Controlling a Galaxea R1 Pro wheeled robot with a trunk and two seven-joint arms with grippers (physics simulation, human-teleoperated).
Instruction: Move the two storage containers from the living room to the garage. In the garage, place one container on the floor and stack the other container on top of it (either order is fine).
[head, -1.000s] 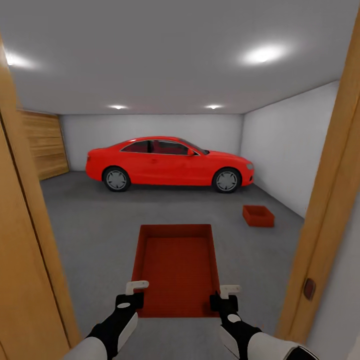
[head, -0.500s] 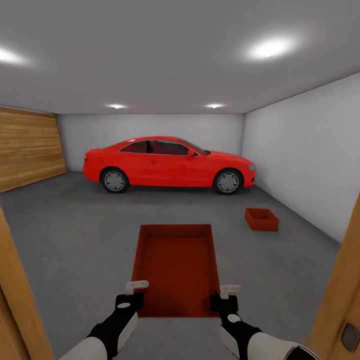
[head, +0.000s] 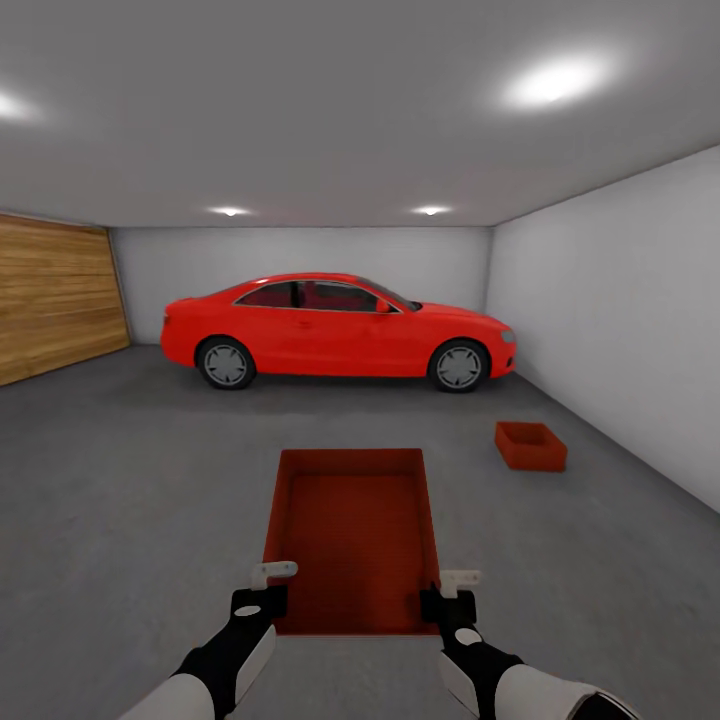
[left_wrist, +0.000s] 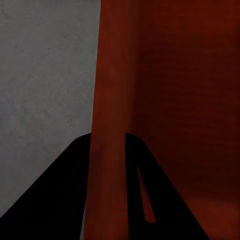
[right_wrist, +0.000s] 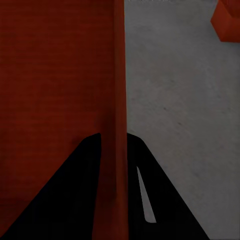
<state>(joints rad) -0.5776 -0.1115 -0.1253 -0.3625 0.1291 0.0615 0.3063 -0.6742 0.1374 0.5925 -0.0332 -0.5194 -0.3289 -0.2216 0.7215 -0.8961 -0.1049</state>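
You're in the garage (head: 300, 130), white-grey walls, grey ceiling with round lights, dark grey floor (head: 130, 480) ahead, wood-panelled wall on the left. Red car (head: 335, 330) parked across the back. The carried container (head: 350, 535), orange-red and open-topped, is held out in front of you above the floor, one arm on each long side near its closer end. Left gripper (head: 268, 588) has its fingers pinched on the left wall; the left wrist view shows that wall running between the two dark fingers. Right gripper (head: 450, 592) is the same on the right wall, fingers clamped over the thin rim. The second container (head: 530, 445) sits on the floor off to the right, near the right wall and well apart from your load; its corner shows in the right wrist view. Step looks like the carry-in of the last bin. Next you'd need to steer right toward the floor bin, line the held one up above it, then lower it on top.
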